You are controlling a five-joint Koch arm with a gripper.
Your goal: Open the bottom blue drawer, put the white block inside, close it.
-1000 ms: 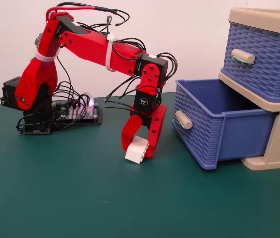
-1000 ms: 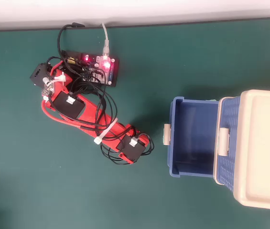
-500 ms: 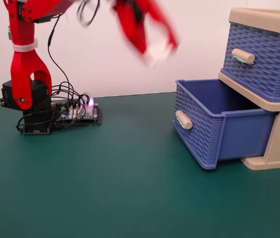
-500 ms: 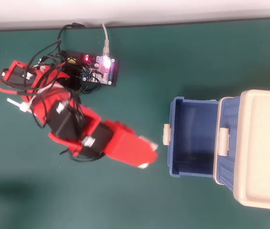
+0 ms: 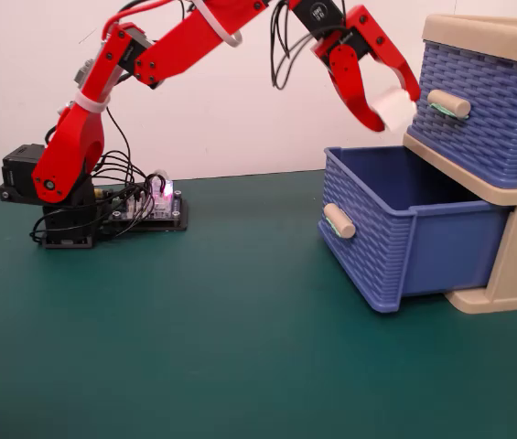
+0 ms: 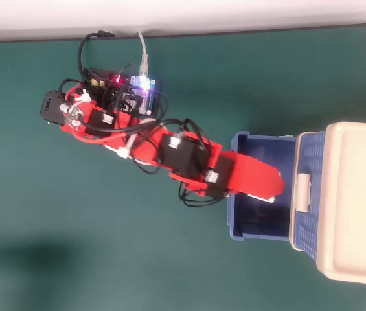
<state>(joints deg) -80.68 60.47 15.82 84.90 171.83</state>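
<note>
Gripper: the red plastic two-jawed gripper (image 5: 393, 108) hangs above the pulled-out drawer, jaws pointing down and toward the cabinet, clamped on the block.
Block: the small white plastic block (image 5: 393, 107) sits between the jaw tips, in the air, above the rear part of the open drawer and just in front of the upper drawer's face; in the overhead view only a pale sliver (image 6: 268, 199) shows beside the jaws.
Bottom drawer: the blue wicker-textured plastic bottom drawer (image 5: 395, 242) with a beige cylindrical handle (image 5: 339, 220) is pulled well out of the frame; the part of its inside that shows is bare.
Upper drawer: the matching blue wicker-textured upper drawer (image 5: 487, 114) is pushed in, its beige handle (image 5: 448, 103) just right of the block in the fixed view.
Cabinet: the beige plastic frame (image 6: 357, 201) stands at the right edge of the table in both views.
Arm: the red jointed arm (image 6: 189, 162) reaches from its black base (image 5: 61, 215) across to the drawer.
Electronics: a small circuit board with lit LEDs (image 5: 153, 203) lies beside the base, wires looping to it.
Surface: a dark green table mat (image 5: 194, 347).
</note>
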